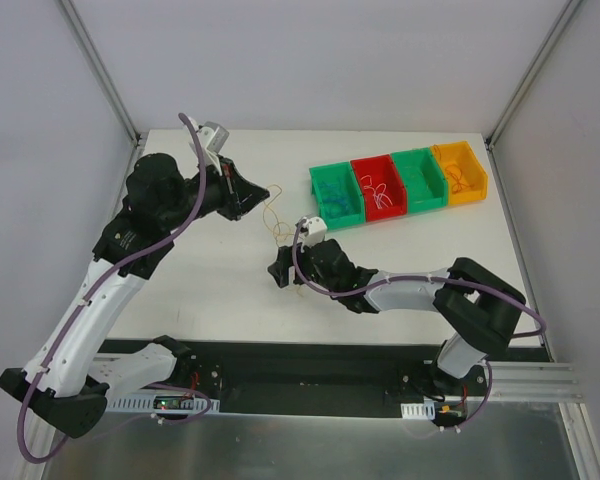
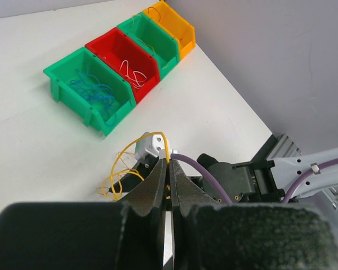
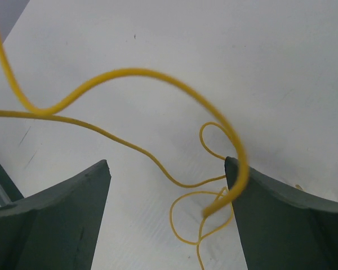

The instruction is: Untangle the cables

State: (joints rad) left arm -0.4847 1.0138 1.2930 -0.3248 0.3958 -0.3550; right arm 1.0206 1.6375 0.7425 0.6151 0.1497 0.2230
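Four bins (image 1: 342,222), several yellow cable loops (image 3: 136,71)

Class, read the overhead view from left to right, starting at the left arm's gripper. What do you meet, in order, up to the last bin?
The left gripper → yellow cable → first green bin → red bin → second green bin → orange bin.

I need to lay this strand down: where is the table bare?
Bare table lies between the row of bins and the right arm. A second patch lies near-left, between the left arm and the right hand. Crowded: between left hand and right hand, where yellow cables loop.
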